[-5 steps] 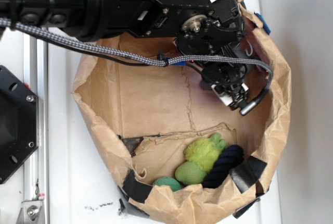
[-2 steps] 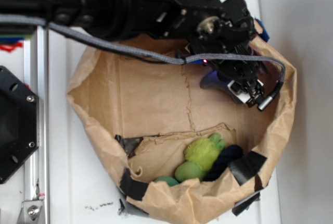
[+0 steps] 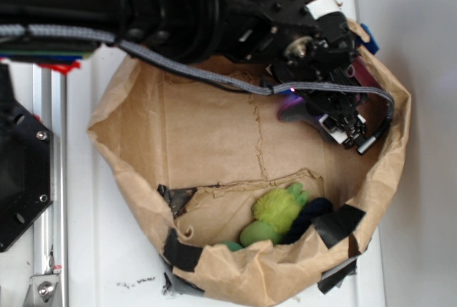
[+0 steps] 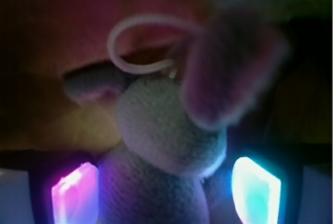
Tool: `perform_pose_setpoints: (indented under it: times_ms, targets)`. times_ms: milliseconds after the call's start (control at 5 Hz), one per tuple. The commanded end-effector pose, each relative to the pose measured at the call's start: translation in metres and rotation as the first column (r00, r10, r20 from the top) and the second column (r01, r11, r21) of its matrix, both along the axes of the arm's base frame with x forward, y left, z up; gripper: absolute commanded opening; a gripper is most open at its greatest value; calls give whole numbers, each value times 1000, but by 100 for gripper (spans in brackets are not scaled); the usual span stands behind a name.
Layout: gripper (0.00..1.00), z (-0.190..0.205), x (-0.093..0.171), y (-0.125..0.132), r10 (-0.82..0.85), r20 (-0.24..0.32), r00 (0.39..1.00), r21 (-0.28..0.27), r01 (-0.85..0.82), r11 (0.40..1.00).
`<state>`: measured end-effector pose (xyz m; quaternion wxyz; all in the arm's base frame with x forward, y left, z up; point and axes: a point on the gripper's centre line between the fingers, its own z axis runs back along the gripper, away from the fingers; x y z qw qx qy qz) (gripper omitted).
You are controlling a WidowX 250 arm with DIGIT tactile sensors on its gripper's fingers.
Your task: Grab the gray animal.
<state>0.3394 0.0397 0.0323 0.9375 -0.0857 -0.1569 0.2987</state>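
Note:
The gray animal [image 4: 166, 130] fills the wrist view: a gray plush with a pinkish ear [image 4: 229, 73] and a thin white string loop [image 4: 140, 47]. Its body lies between my gripper's [image 4: 165, 190] two lit fingers [image 4: 75, 193], which stand wide apart on either side of it. The left pad is against the body and a small gap shows at the right pad. In the exterior view my gripper [image 3: 308, 108] is down inside the paper bag [image 3: 143, 150] at its far right, and a purple-lit bit of the animal [image 3: 288, 107] shows beside it.
A yellow-green fuzzy toy [image 3: 275, 210] and a dark navy rope toy [image 3: 310, 213] lie at the bag's near side. The crumpled bag wall [image 3: 396, 128] rises close to the right of the gripper. A black mount [image 3: 21, 171] stands at the left.
The arm has moved right and down into the bag, onto the gray animal. The bag's right wall has been pushed outward.

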Motion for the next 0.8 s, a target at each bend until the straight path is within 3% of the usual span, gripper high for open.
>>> perform_pose_setpoints:
  times_ms: [0,200,400,600]
  targets:
    - [0,2,-3,7,-11,-5,1000,-7,11,1000]
    - [2,4,-4,7,-14,-6,1000,0,14,1000]
    - [11,5,-7,7,-18,-8,1000,-1,18,1000]
    - [10,7,-9,6,-26,-6,1000,0,26,1000]
